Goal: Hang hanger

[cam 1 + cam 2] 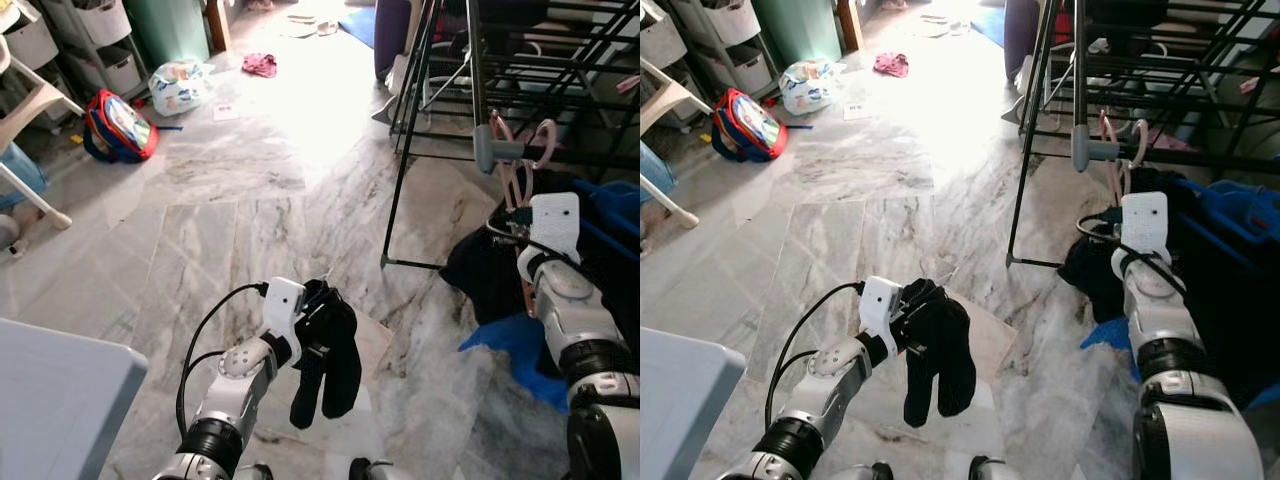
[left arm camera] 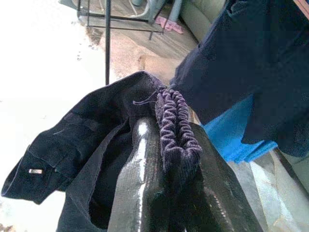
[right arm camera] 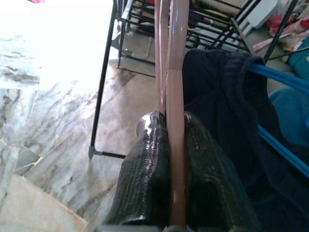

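Marble floor (image 1: 250,200), grey-veined and glaring white where daylight hits it, runs back to a cluttered wall: a red-and-blue backpack (image 1: 118,127), a patterned bag (image 1: 180,85), a pink cloth (image 1: 260,64) and grey drawers (image 1: 105,40). A pale table corner (image 1: 60,400) juts in at the near left. On the right stands a black drying rack (image 1: 480,80), its foot planted on the marble, with dark and blue laundry (image 1: 520,290) hanging beside it.

The left gripper (image 2: 166,159) is clamped tight on the ribbed waistband of a dark garment (image 1: 325,365), which hangs limp above the floor. The right gripper (image 3: 176,164) is closed on the pink hanger (image 3: 171,72), held upright, its hooks (image 1: 525,145) raised close to a rack bar by a grey joint (image 1: 492,148); whether they touch the bar I can't tell.
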Controlling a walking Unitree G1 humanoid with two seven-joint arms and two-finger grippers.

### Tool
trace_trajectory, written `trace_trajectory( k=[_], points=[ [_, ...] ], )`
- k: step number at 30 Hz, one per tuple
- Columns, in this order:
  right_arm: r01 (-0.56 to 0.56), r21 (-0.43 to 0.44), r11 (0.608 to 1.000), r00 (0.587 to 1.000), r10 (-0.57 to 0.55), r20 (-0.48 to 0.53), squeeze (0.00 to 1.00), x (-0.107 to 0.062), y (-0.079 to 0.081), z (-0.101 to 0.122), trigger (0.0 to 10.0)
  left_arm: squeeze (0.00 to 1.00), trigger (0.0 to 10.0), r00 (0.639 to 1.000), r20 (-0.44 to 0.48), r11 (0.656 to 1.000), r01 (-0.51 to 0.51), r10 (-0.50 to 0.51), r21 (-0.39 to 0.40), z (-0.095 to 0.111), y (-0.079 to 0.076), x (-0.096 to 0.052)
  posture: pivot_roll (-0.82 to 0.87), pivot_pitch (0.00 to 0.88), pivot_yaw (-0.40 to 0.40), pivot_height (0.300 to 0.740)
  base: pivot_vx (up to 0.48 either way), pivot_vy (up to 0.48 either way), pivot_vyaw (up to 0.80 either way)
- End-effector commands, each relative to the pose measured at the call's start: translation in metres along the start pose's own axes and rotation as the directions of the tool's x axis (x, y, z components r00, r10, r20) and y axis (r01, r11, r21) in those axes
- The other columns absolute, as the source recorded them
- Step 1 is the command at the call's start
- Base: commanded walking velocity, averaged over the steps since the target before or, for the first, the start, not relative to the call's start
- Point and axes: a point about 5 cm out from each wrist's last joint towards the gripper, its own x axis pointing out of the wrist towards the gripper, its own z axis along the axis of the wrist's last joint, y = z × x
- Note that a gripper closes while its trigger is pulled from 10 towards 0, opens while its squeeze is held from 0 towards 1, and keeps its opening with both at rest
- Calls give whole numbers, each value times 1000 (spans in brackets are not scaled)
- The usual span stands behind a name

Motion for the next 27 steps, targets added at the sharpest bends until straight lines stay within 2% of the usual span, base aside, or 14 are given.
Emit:
trace_trajectory(
  k=[1,2,3,4,5,6,7,14,16,18,20,23,24,27],
  points=[
    [34,16,999,997,-34,66,0,-4,-4,8,1412,0,10000,1000,12,1000,-1,1,5,0,-3,1,-30,169,4,740,0,0,0],
    [41,15,999,997,-42,67,0,-7,-5,5,1412,0,10000,1000,14,1000,-2,2,5,0,-3,1,-30,169,4,740,0,0,0],
    [44,5,999,997,-45,64,0,-14,-4,-3,3176,0,10000,1000,14,1000,-1,1,4,-1,-5,1,-38,175,6,740,0,0,0],
    [44,5,999,997,-45,64,0,-14,-4,-3,3176,0,10000,1000,14,1000,-1,1,4,-1,-5,1,-38,175,6,740,0,0,0],
    [49,3,999,997,-50,65,0,-18,-4,-7,4471,0,10000,1000,13,1000,1,-1,4,-2,-6,1,-41,179,7,740,0,0,0],
    [55,-1,998,997,-55,57,0,-26,-3,-16,8431,0,10000,1000,12,1000,8,-8,6,-3,-8,1,-48,193,14,740,0,0,0],
    [54,-3,999,997,-54,51,0,-30,-3,-19,10000,0,10000,1000,11,1000,10,-10,8,-3,-9,1,-48,198,16,740,0,0,0],
    [55,3,998,998,-55,5,0,-50,8,-39,10000,0,10000,999,45,999,-27,26,33,9,-1,0,-53,209,16,740,0,0,0],
    [55,4,998,998,-55,4,0,-52,11,-40,10000,0,10000,998,46,999,-37,35,40,10,2,0,-53,204,15,740,0,0,0],
    [49,9,999,999,-49,8,0,-56,21,-39,10000,0,10000,996,51,996,-79,77,49,16,11,0,-53,193,17,740,0,0,0],
    [49,12,999,999,-49,5,0,-60,26,-42,10000,0,10000,994,49,993,-105,103,59,16,15,-1,-45,177,24,740,0,0,0],
    [84,40,996,996,-85,19,0,-65,28,-40,10000,0,10000,985,76,986,-160,156,43,26,19,1,-32,188,28,740,0,0,0],
    [79,19,997,997,-80,19,0,-67,31,-43,10000,0,10000,984,94,986,-159,154,49,30,19,1,-33,185,28,740,0,0,0],
    [84,48,995,996,-83,-12,0,-73,37,-50,10000,0,10000,980,95,981,-180,174,65,31,20,1,-31,192,17,740,0,0,0]
  ],
)
